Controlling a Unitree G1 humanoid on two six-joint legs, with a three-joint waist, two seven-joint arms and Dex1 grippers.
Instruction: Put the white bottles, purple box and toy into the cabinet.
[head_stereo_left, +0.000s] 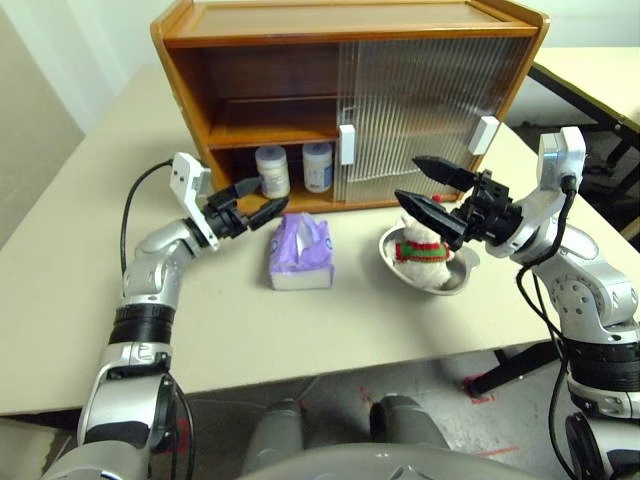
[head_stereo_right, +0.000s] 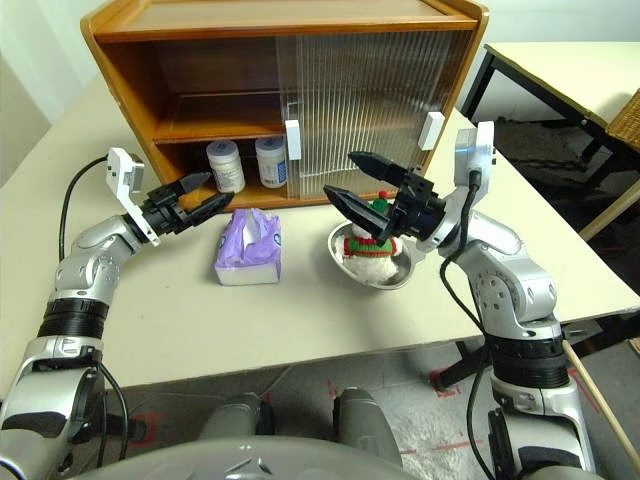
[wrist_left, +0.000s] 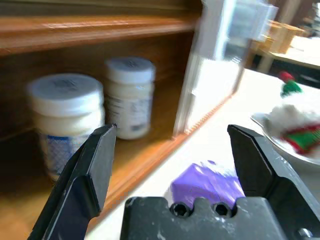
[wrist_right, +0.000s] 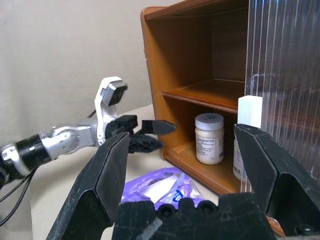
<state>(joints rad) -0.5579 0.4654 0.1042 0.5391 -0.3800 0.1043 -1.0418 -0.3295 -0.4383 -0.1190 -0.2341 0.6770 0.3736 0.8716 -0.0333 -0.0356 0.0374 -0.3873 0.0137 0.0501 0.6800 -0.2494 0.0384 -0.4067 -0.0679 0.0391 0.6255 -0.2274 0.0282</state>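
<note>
White bottles stand side by side on the bottom board of the cabinet, at the surface's far edge. Purple box lies before the opening; toy sits in a steel bowl beside it. Left hand and right hand hover empty, fingers apart

The right gripper stands with its two black fingers spread wide and nothing between them. In the gap beyond them lies the purple box on the table, and further off the left gripper, empty with parted fingers, hangs beside the open cabinet. A white bottle sits on the cabinet's lower level, next to the ribbed sliding door with its white handle.
</note>
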